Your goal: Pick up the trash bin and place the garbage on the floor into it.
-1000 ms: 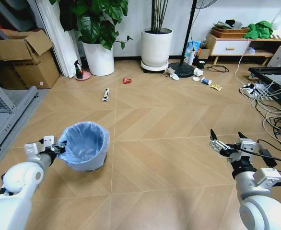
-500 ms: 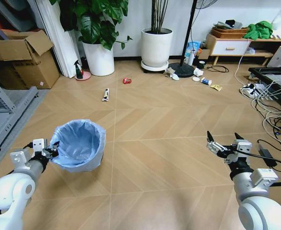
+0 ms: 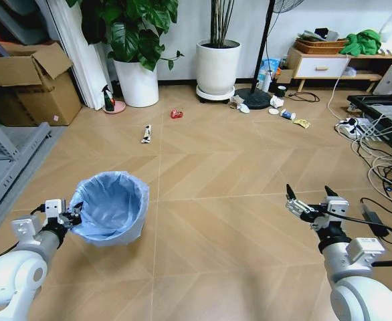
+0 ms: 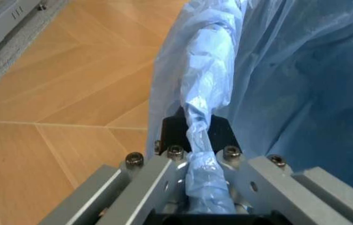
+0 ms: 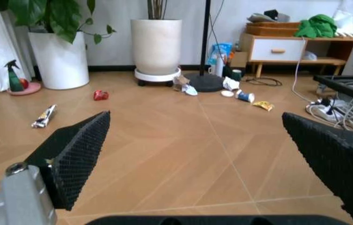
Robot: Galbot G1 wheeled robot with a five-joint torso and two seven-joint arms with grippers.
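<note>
So over on the left, the left gripper [image 3: 67, 215] is pinching the rim of the trash bin [image 3: 110, 207], jaws clamped right on the bunched-up blue bag edge, and you can see that up close from the wrist too, with the liner [image 4: 202, 140] squeezed between the fingers [image 4: 158, 180]. The left arm is reaching low and out in front with the bin hanging off its tip, sitting on or just above the floor [image 3: 209, 200]; I honestly can't tell which. Looks to me like it's in the carrying-the-bin part of the job, since the garbage is all lying way across the room: the black-white tube [image 3: 146, 134], then the red wrapper [image 3: 176, 114], then the cluster of paper, cup and carton [image 3: 276, 107] by the fan stand. The next bit probably needs the robot rolling closer to that stuff while keeping the bin steady. On the right, the right gripper [image 3: 310, 200] is hovering out front with fingers spread wide, holding nothing, pointing toward the litter.
</note>
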